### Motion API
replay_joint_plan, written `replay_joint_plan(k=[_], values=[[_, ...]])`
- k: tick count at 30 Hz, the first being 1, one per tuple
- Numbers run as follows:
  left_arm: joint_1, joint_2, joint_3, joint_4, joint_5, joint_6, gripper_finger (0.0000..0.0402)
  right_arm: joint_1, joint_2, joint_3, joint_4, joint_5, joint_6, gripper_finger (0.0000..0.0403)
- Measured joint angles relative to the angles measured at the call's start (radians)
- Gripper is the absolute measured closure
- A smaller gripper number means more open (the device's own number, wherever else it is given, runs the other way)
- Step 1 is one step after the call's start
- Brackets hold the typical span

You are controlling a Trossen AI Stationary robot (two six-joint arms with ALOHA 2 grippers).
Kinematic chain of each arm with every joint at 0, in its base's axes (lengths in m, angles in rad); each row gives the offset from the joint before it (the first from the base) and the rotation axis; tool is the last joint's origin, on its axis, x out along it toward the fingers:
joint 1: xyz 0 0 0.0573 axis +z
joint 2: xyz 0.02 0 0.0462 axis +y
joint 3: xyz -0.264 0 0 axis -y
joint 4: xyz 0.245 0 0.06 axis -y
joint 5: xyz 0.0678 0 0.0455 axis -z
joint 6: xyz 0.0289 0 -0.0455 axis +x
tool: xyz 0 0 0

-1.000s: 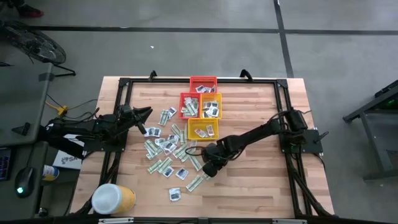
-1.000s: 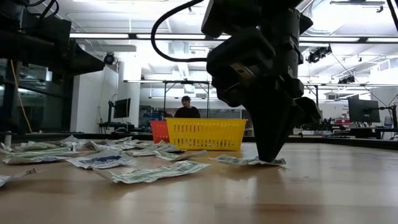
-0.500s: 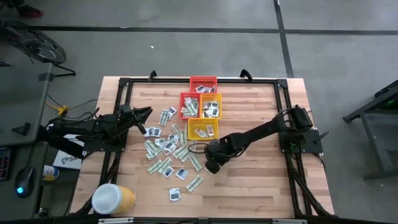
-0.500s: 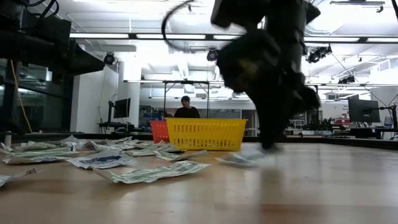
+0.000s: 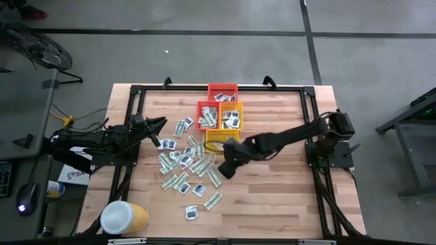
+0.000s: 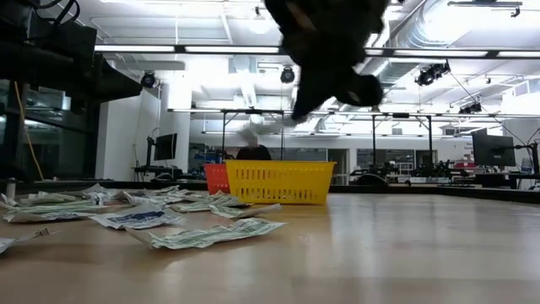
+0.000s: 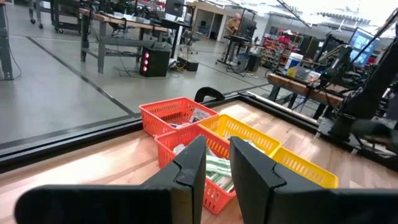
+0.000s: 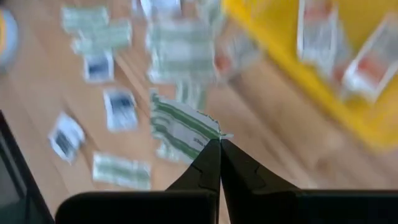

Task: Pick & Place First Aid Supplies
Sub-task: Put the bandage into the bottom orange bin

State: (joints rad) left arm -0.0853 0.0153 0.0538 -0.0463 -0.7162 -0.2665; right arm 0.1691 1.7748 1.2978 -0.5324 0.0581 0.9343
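The right gripper (image 8: 219, 142) is hanging above the table with its two dark fingers (image 8: 208, 165) pressed together on the corner of a green-and-white strip packet (image 8: 180, 127), which is dangling just past the fingertips. The yellow basket (image 8: 273, 56) is lying ahead of the fingertips and off to one side, with white packets already inside it; the loose packets (image 5: 184, 167) are spreading over the wood on the fingers' other side. In the high view the right gripper (image 5: 228, 155) is hovering beside the basket's near corner, not yet over its opening.

The hold is looking thin: only the packet's edge is sitting between the pads, so a quick swing could be letting it slip out and fall onto the table short of the basket. The strip is also hanging below the fingertips, so a low crossing could be catching it on the basket wall and peeling it free. A release made too early would be dropping it beside the rim.

The left gripper (image 7: 214, 163) is waiting at the table's left side, its fingers (image 7: 191, 165) standing a narrow gap apart and holding nothing, pointing toward the red baskets (image 7: 171, 115).
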Motion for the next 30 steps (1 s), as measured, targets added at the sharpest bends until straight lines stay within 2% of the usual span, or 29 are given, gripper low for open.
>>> replay_joint_plan(k=[8, 12, 15, 20, 30], values=[[0.000, 0.000, 0.000, 0.000, 0.000, 0.000, 0.0328, -0.113, 0.010, 0.142, 0.002, 0.206, -0.161, 0.0403], [0.000, 0.000, 0.000, 0.000, 0.000, 0.000, 0.0328, -0.168, 0.013, 0.163, 0.023, 0.308, -0.245, 0.0403], [0.000, 0.000, 0.000, 0.000, 0.000, 0.000, 0.0328, -0.207, 0.014, 0.164, 0.036, 0.344, -0.348, 0.0403], [0.000, 0.000, 0.000, 0.000, 0.000, 0.000, 0.0328, -0.270, 0.054, 0.172, 0.065, 0.289, -0.605, 0.0403], [0.000, 0.000, 0.000, 0.000, 0.000, 0.000, 0.0328, -0.391, 0.237, 0.376, 0.032, 0.124, -0.862, 0.0403]])
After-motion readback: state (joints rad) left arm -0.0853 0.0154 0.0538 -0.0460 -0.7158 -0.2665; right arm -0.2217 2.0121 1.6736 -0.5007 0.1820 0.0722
